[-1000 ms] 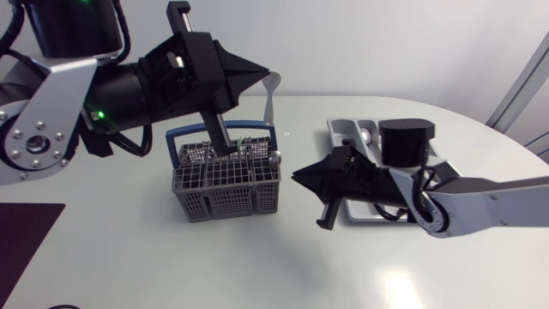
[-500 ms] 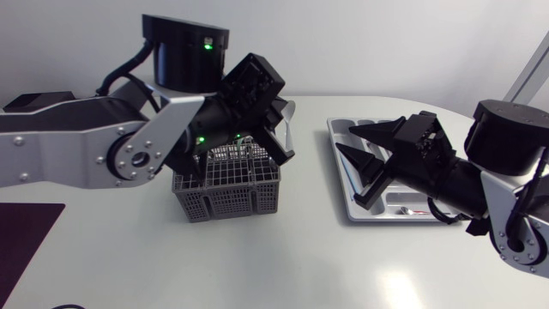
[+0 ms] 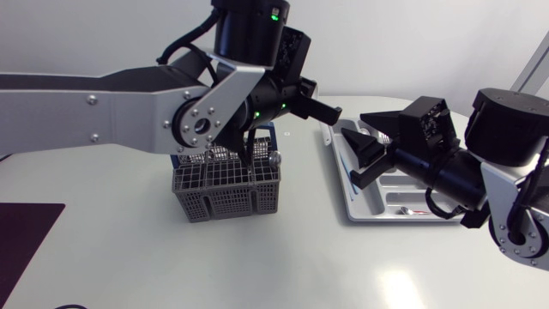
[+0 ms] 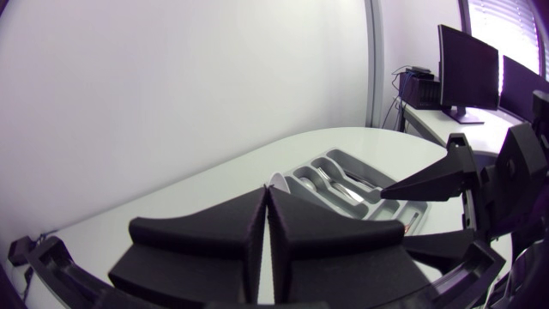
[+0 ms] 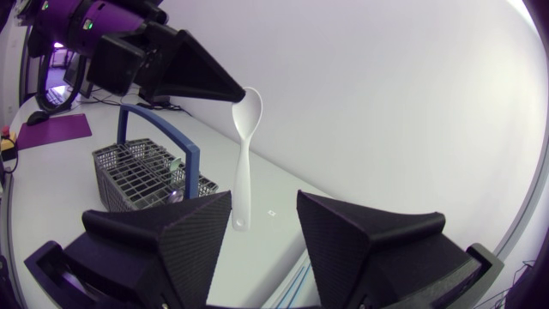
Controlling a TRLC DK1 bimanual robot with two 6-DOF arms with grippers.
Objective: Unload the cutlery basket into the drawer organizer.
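My left gripper (image 3: 333, 112) has come across past the grey cutlery basket (image 3: 227, 184) and is shut on the bowl of a white spoon (image 5: 244, 163), which hangs handle-down from its tip. Facing it over the grey drawer organizer (image 3: 388, 210), my right gripper (image 3: 367, 144) is open. In the right wrist view the spoon's handle hangs just ahead of the gap between that gripper's (image 5: 266, 236) fingers, touching neither. The left wrist view shows its own gripper (image 4: 268, 225) shut, the spoon hidden, and the organizer (image 4: 343, 184) beyond.
The basket has a blue handle (image 3: 268, 130) and holds more cutlery, one piece with a round metal end (image 3: 274, 158). A few pieces lie in the organizer's compartments. A dark mat (image 3: 26, 232) lies at the table's front left.
My left arm swung from above the basket to the right, carrying the spoon toward the organizer. My right gripper opened and drew back over the organizer to face it.
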